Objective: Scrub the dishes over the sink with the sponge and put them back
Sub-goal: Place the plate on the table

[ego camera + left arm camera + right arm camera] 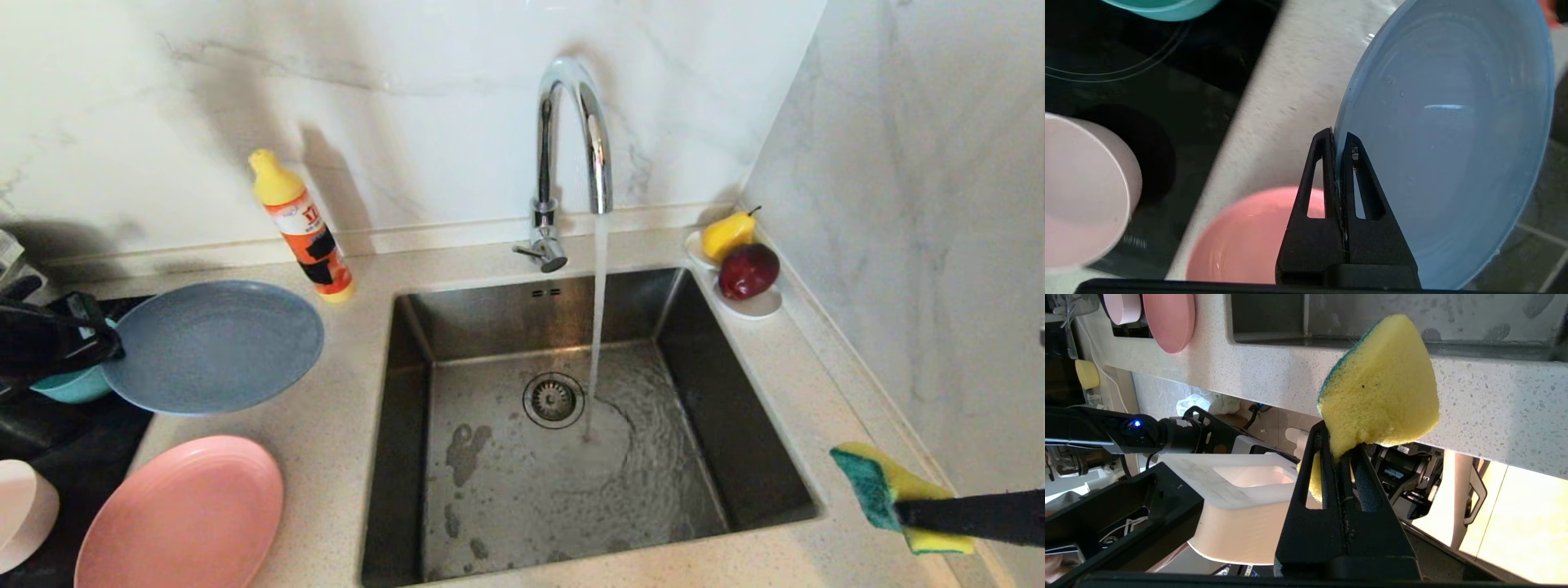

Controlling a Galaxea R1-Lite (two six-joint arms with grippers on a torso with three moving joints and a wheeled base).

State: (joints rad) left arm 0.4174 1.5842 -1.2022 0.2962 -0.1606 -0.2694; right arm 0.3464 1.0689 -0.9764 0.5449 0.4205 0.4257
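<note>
Now the left tool [1337, 143] pinches the rim of the smooth round blue plate [214, 346] above the speckled desk [343, 425], left of the steel sink [563, 425]. Right tool [1340, 451] is clamped on the soft yellow sponge [890, 494] with its green scouring face, at the sink's near right corner.

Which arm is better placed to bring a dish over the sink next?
Left. Its end effector already grips the blue plate by the rim, beside the sink; the right end effector holds only the sponge.

Teal bowl [72, 385] mostly hidden behind grey-blue plate [214, 346]; pink-white bowl [24, 513] cut by frame edge.
</note>
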